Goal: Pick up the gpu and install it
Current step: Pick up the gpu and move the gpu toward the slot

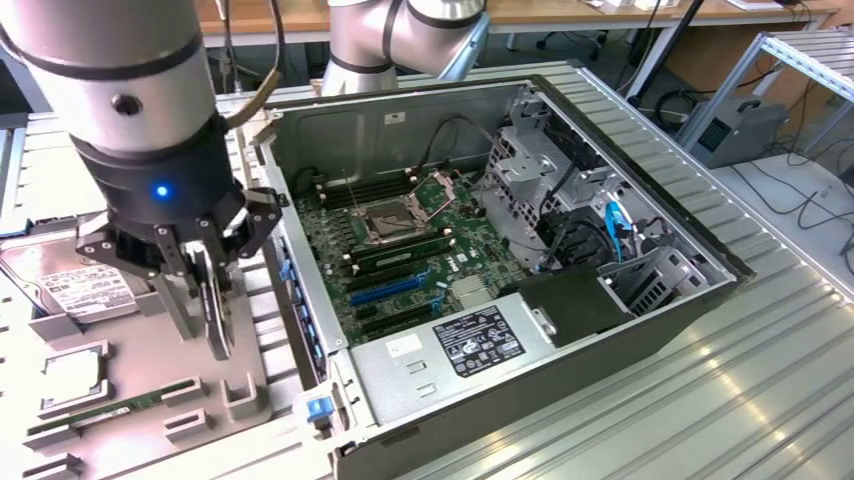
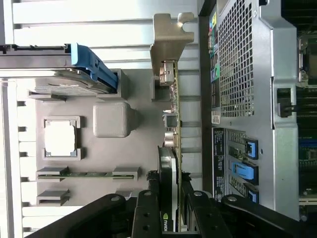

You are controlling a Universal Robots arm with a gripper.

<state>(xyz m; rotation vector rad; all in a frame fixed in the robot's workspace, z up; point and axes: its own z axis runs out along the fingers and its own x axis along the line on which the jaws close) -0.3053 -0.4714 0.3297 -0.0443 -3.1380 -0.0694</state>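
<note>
Parts tray [image 1: 134, 372] w/ hard drive [image 1: 74, 285] & memory stick [image 1: 100, 412] lies under the gripper [image 1: 200, 320]. Gripper is partly closed, clamped on the gpu [image 1: 214, 295]. Card hangs edge-on betw. its fingers, over the tray. Open PC case [image 1: 574, 370] stands just beside gripper, on exterior view's right.

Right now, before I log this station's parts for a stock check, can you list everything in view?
gpu: one, green board, black cooler, silver bracket, held edge-on above the tray
computer case: one, black and grey, open, mid exterior view
motherboard: one, green, inside the case
power supply: one, silver, at the case's near end
tray: one, grey, on the exterior view's left of the case
hard drive: one, silver, white label, in the tray
processor: one, silver, in a tray pocket
memory stick: one, green, in a tray slot
table: one, ribbed silver, beneath all
pincer: one, black, shut on the gpu
arms: two, grey
</note>
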